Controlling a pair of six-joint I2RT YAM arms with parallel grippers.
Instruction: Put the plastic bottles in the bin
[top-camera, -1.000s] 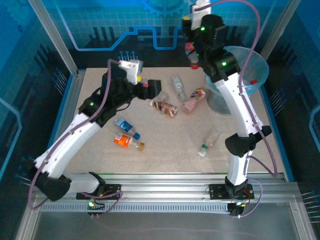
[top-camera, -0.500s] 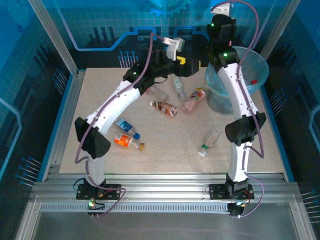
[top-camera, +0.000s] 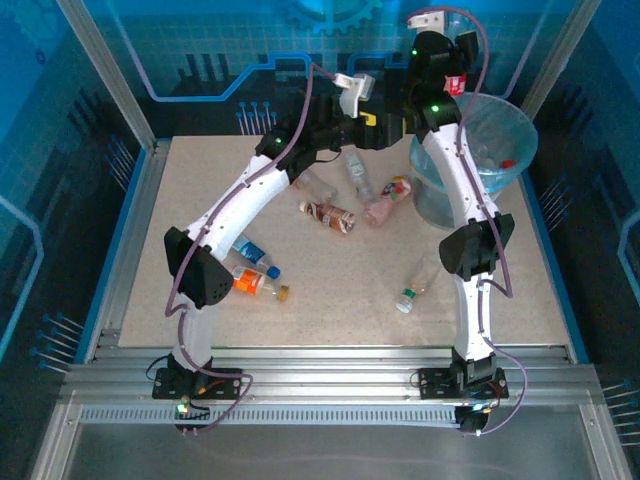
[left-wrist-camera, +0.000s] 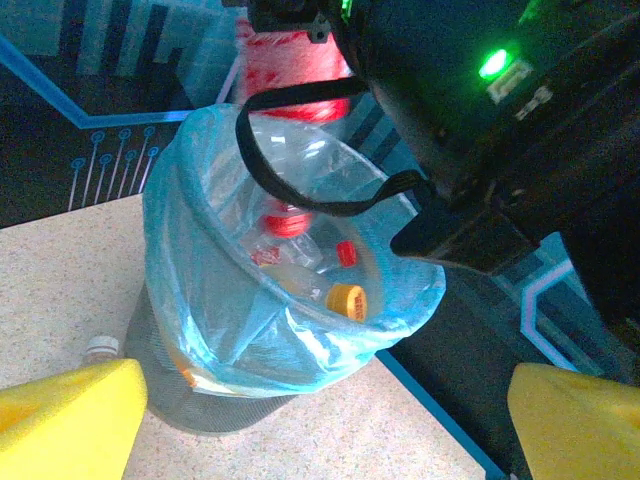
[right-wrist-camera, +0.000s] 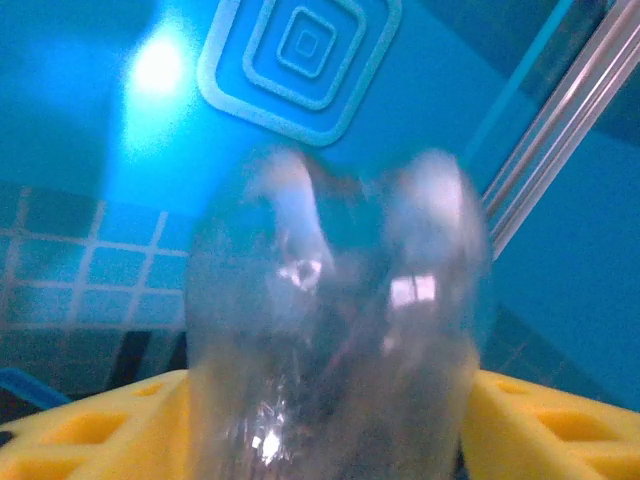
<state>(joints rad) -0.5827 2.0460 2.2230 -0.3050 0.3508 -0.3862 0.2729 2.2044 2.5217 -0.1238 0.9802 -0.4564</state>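
Right pincer (top-camera: 455, 80) has bottle (right-wrist-camera: 335, 320) over bin (left-wrist-camera: 190, 230) rim; clamped or loose, can't tell. Left pincer (left-wrist-camera: 320, 420) apart. Off-centre drop could miss.

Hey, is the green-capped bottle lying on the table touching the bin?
Apart. The top view shows a strip of bare table between the green-capped bottle and the bin.

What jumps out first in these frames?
The right gripper is raised at the back right with a red-labelled bottle between its fingers, just above the blue-lined bin. The left gripper hangs open and empty, facing the bin. Several loose bottles lie scattered on the table.
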